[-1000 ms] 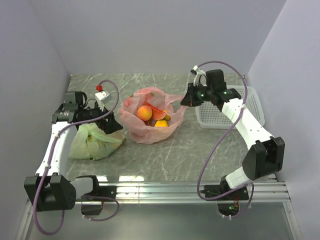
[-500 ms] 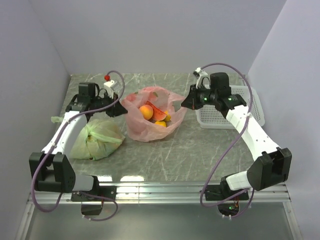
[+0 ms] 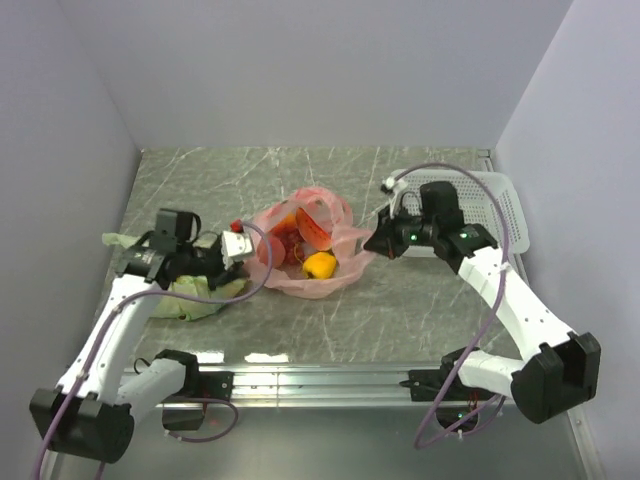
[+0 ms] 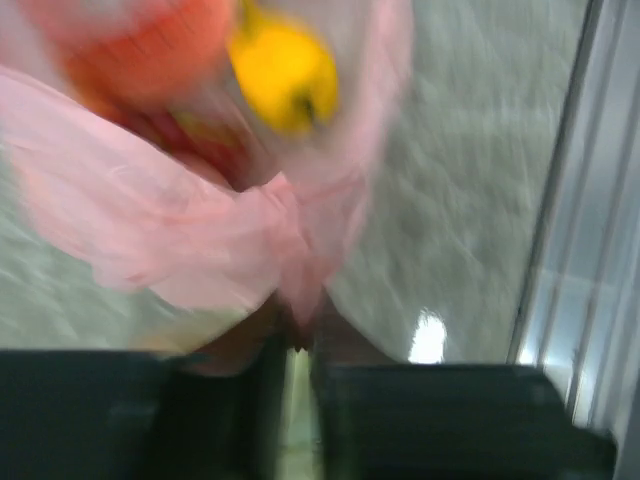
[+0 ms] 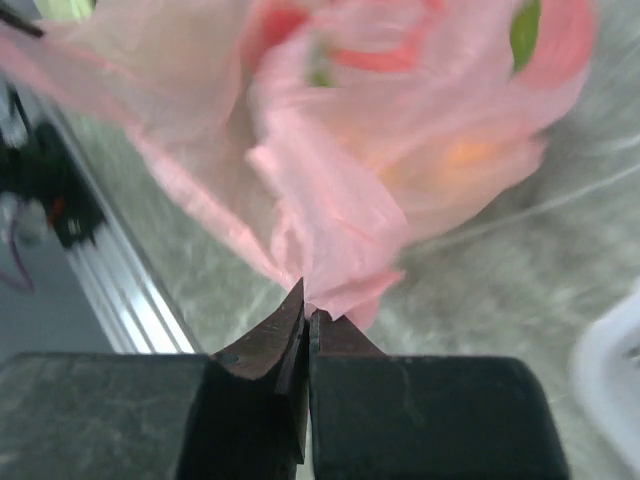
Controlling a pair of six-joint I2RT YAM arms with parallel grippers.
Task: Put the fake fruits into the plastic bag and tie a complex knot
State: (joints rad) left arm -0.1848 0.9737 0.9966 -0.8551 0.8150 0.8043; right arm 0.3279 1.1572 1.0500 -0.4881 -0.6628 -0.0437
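Now for the tie: loaded, pinched on both sides, nothing crossed yet

Your left tool (image 4: 297,345) is clenched on a gathered fold of the thin, translucent salmon-pink plastic bag (image 3: 305,285). The left wrist view shows the film bunched to a point and running down between the narrow-set fingers. Your right tool (image 5: 305,320) is shut tight on the opposite side of the pink bag, with a twisted tongue of film rising from its tips. I judge that you hold it this way to draw each side out into a free end, ready to cross over the mouth. No knot shows yet.

The pink bag lies near the middle of the grey marbled counter (image 3: 400,305), between the two tools. Its left edge is just beside a pale green plastic bag (image 3: 190,292) under your left arm. A white perforated plastic basket (image 3: 505,205) sits behind your right arm, apart from it.

The pink bag looks crinkly and slack, sagging low around its load. Through the film you can make out a small yellow plastic fruit (image 3: 320,265) at the near edge, a round orange plastic fruit (image 4: 150,40) and a dark red plastic fruit (image 3: 284,244). Both wrist views are blurred, so I cannot tell whether you hold the handle loops themselves or only the bag wall
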